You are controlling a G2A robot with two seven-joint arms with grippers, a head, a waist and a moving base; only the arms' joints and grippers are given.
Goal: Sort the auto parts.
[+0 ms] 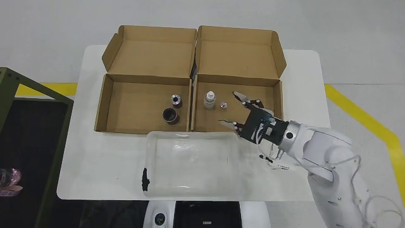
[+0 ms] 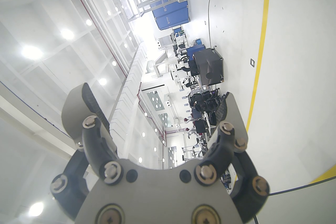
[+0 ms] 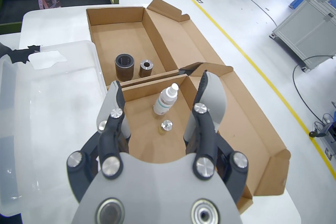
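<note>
Two boxes sit side by side on the desk [image 1: 95, 158], lids back. Left box [image 1: 130, 104]: dark cylinder [image 1: 170, 115], smaller sleeve [image 1: 175, 100] just beside it. Right box [image 1: 237, 54]: white bottle [image 1: 209, 99], metal cap [image 1: 223, 106] near it. My right jaws are spread wide, holding nothing, above the right box's near wall, facing bottle and cap. Clear bin [image 1: 190, 133] just in front of the boxes. My left jaws are also apart and bare, pointing up into the hall.
</note>
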